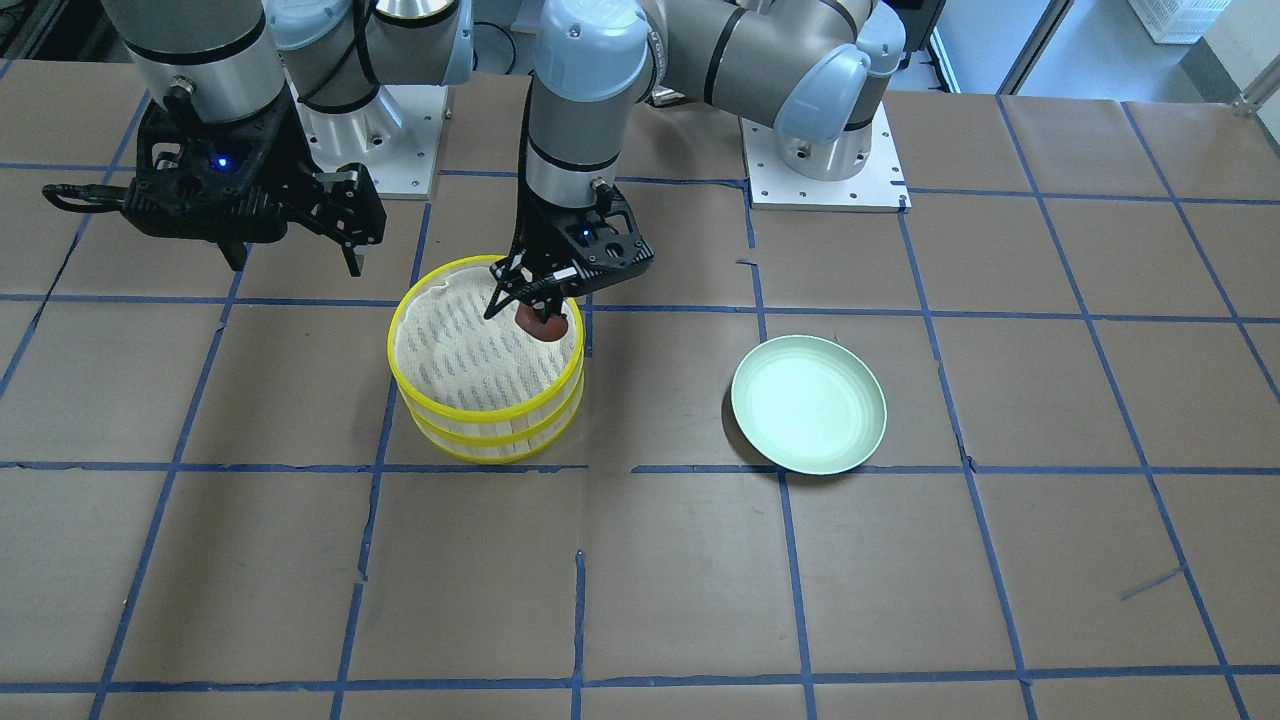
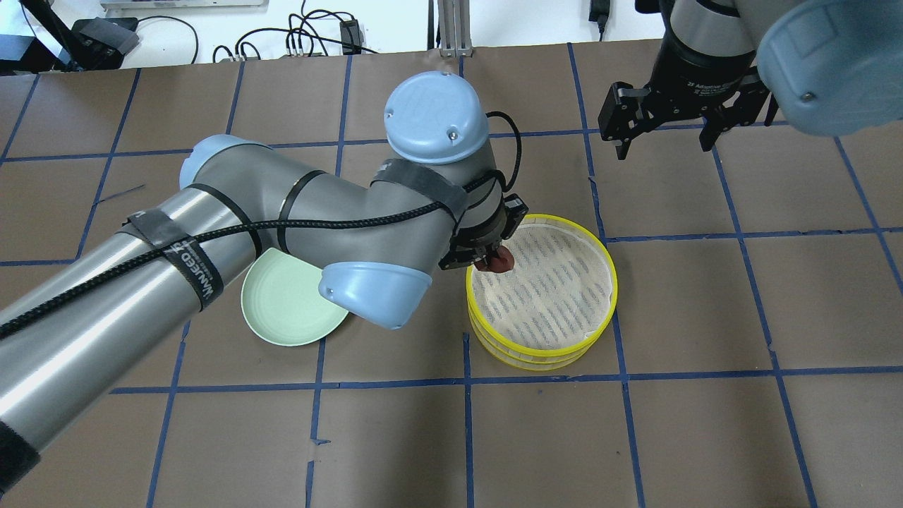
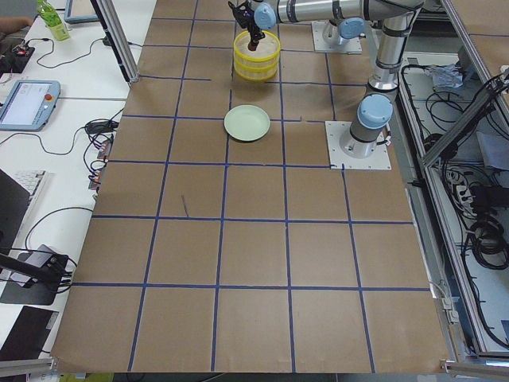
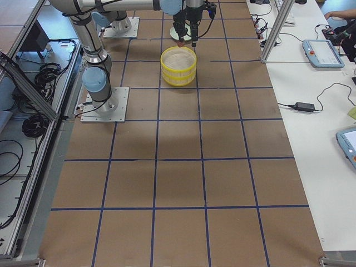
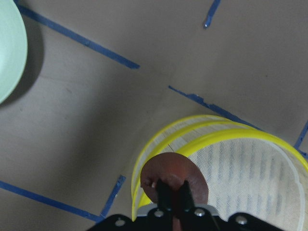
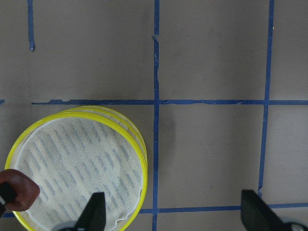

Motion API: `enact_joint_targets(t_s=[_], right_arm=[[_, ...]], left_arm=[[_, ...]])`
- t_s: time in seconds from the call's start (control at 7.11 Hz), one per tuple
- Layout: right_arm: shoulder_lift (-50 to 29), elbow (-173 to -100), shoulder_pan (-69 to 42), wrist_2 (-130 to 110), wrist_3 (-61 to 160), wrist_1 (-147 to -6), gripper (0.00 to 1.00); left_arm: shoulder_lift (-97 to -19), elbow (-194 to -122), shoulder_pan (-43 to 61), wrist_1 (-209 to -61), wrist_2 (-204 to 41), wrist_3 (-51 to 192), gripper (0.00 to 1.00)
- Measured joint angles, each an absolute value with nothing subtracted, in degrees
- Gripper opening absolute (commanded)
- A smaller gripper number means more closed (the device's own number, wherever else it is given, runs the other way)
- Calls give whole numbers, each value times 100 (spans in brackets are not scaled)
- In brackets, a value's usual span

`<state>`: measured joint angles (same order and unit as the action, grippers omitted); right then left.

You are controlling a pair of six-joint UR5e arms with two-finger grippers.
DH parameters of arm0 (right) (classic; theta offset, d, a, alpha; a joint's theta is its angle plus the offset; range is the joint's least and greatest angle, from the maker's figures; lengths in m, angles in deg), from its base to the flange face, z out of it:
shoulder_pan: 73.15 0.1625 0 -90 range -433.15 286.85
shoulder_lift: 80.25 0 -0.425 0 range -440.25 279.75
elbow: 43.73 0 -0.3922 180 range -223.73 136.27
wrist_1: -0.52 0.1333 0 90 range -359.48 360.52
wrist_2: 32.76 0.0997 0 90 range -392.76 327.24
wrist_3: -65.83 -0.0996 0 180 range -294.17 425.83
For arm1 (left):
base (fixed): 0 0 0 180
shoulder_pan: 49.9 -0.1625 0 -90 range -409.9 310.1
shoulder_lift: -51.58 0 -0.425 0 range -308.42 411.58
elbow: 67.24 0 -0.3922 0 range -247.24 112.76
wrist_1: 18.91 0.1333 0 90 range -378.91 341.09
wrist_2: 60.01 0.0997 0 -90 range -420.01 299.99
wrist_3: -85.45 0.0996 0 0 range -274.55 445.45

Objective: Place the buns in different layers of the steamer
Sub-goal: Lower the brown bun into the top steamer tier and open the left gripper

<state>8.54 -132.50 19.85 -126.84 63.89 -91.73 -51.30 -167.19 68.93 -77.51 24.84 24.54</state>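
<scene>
The steamer (image 1: 490, 410) stands as two stacked layers with yellow rims; the top layer's white liner (image 2: 547, 286) is bare. My left gripper (image 1: 538, 310) is shut on the glossy reddish-brown bun (image 1: 545, 324) and holds it just above the top layer's rim on the plate's side. The left wrist view shows the bun (image 5: 168, 175) between the fingers over the steamer's rim (image 5: 156, 142). My right gripper (image 2: 663, 147) is open and empty, raised beyond the steamer. The white bun is not in view.
An empty pale green plate (image 1: 808, 403) lies on the brown table to the steamer's left-arm side; it also shows in the overhead view (image 2: 286, 310). Blue tape lines grid the table. The arm bases stand at the robot's edge.
</scene>
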Motion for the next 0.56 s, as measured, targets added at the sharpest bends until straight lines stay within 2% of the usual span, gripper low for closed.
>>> enact_joint_targets(t_s=[0.56], right_arm=[[873,-13272,1940,-12684,6422,-9164,100]], left_arm=[[-5437,-16651,7118,-7242,2524,2686,100]])
